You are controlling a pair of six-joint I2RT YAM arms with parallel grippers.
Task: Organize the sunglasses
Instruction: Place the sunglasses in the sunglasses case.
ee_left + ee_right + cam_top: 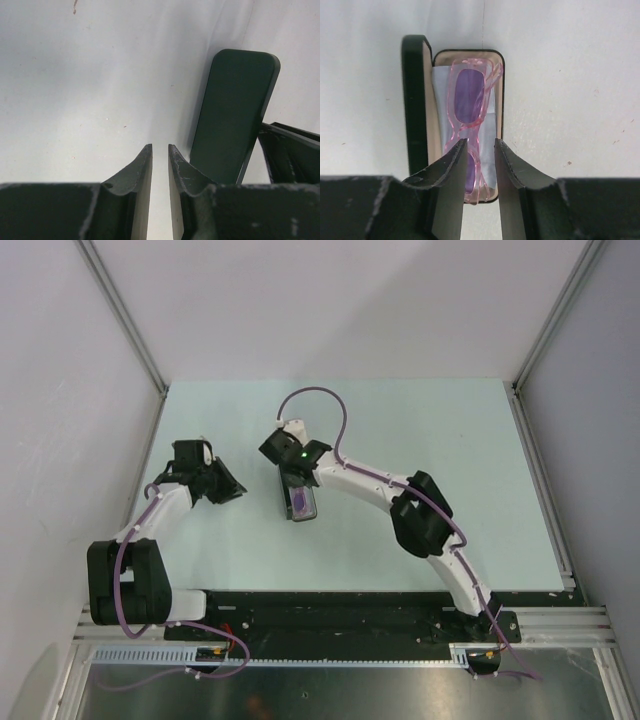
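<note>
Pale green table (420, 500) bears open case (415, 100) holding sunglasses (467, 100)

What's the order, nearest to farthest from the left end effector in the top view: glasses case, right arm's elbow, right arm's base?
From the left end effector:
1. Glasses case, just to its right, mid-table.
2. Right arm's elbow, farther right.
3. Right arm's base, far right at the near edge.

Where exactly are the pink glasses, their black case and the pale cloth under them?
Translucent pink-framed sunglasses with purple lenses (468, 95), right wrist view, on the upper lens.
Black oblong case (413, 100), right wrist view, on its open lid's edge.
Light blue cloth (440, 90), right wrist view, on the strip left of the frame.
</note>
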